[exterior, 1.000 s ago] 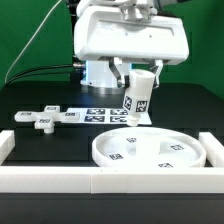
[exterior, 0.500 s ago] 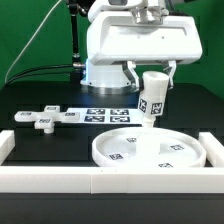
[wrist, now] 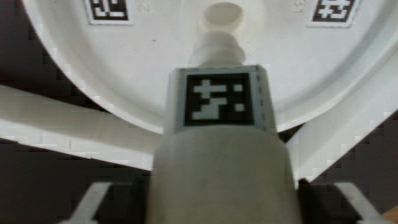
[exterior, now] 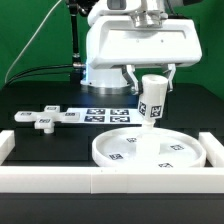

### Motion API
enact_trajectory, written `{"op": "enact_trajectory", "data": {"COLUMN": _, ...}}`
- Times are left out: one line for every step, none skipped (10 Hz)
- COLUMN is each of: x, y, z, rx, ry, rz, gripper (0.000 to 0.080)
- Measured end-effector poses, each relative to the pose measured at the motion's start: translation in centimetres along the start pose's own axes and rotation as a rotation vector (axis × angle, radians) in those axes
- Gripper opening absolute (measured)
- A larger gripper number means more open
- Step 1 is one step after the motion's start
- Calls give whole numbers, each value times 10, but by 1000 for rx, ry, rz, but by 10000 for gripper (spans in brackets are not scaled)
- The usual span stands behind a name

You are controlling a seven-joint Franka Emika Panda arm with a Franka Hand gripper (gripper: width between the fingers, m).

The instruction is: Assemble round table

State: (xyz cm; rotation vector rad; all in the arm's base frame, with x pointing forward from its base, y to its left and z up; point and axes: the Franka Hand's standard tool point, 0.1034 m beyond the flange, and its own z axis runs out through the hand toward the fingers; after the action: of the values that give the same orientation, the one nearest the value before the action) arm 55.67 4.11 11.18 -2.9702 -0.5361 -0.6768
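The round disc point(exterior: 150, 149) lies flat on the black table against the white border wall, tags facing up. My gripper point(exterior: 152, 82) is shut on the short cylindrical leg point(exterior: 151, 102) and holds it upright, slightly tilted, above the disc's middle. The leg's narrow tip hangs just over the disc's centre hole. In the wrist view the leg point(wrist: 221, 130) fills the middle, its tag facing the camera, and its tip points at the hole point(wrist: 221, 14) in the disc point(wrist: 107, 70). The cross-shaped base point(exterior: 40, 119) lies on the table at the exterior view's left.
The marker board point(exterior: 100, 114) lies flat behind the disc. The white border wall point(exterior: 60, 178) runs along the front and rises at both sides. The robot's white base stands at the back.
My gripper has carried the leg toward the exterior view's right and a little down, staying above the disc's middle.
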Motion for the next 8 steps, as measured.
{"op": "enact_trajectory", "data": {"x": 1, "y": -3, "z": 4, "rx": 7, "ry": -3, "rz": 3, "gripper": 409}}
{"op": "enact_trajectory", "data": {"x": 0, "y": -3, "z": 6, "rx": 9, "ry": -5, "rz": 5, "gripper": 409}}
{"op": "enact_trajectory", "data": {"x": -2, "y": -3, "z": 8, "rx": 10, "ry": -9, "rz": 7, "gripper": 409}}
{"op": "enact_trajectory", "data": {"x": -5, "y": -2, "z": 10, "rx": 9, "ry": -11, "rz": 10, "gripper": 409}}
{"op": "enact_trajectory", "data": {"x": -8, "y": -1, "z": 14, "rx": 12, "ry": -18, "rz": 12, "gripper": 409}}
{"op": "enact_trajectory", "data": {"x": -9, "y": -1, "z": 15, "rx": 15, "ry": -20, "rz": 3, "gripper": 409}}
{"op": "enact_trajectory", "data": {"x": -9, "y": -1, "z": 16, "rx": 16, "ry": -22, "rz": 3, "gripper": 409}}
{"op": "enact_trajectory", "data": {"x": -11, "y": -1, "z": 17, "rx": 16, "ry": -24, "rz": 5, "gripper": 409}}
